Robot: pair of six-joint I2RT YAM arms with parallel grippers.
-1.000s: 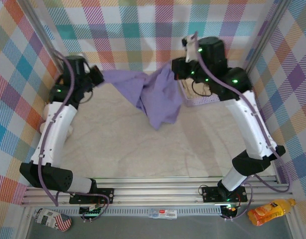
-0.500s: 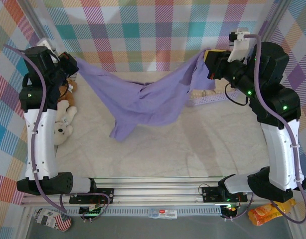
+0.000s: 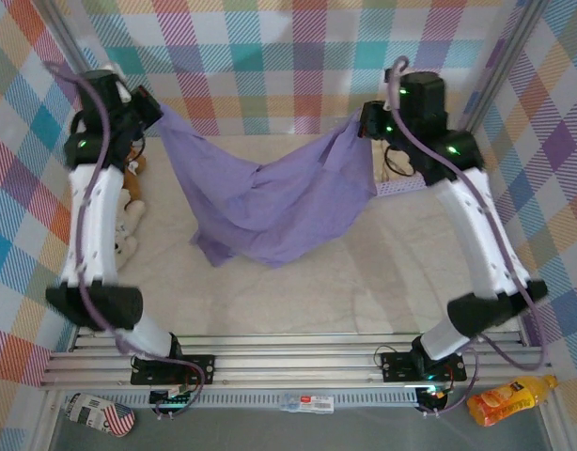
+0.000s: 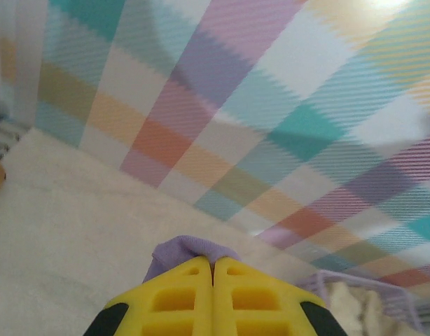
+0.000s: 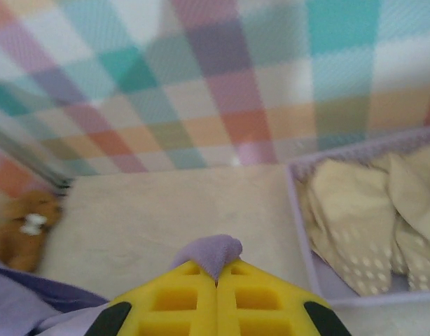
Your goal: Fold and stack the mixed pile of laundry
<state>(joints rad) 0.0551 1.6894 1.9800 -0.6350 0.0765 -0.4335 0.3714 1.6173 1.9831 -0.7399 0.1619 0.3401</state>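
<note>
Holding a soft lavender-purple cloth shirt up over the bench, I have one end in each gripper. My left gripper is high near the far left corner of the bench. Its yellow fingers are pressed together, with a little fold of the purple shirt pinched at their tips. My right gripper is high near the far right corner. Its yellow fingers are pressed together too, and a small bump of the shirt pokes out between them.

The shirt hangs between my two grippers like a droopy hammock. It sags in the middle, and a long part hangs down toward the middle of the bench. I cannot tell if that low part touches the bench.

A lavender plastic mesh basket sits at the far right corner, just under my right gripper. Inside it lies a crumpled cream-beige cloth garment with small pale dots on it. I see the same basket past my left gripper.

A brown teddy bear and a cream teddy bear lie by the left edge of the bench, close to my left arm.
</note>
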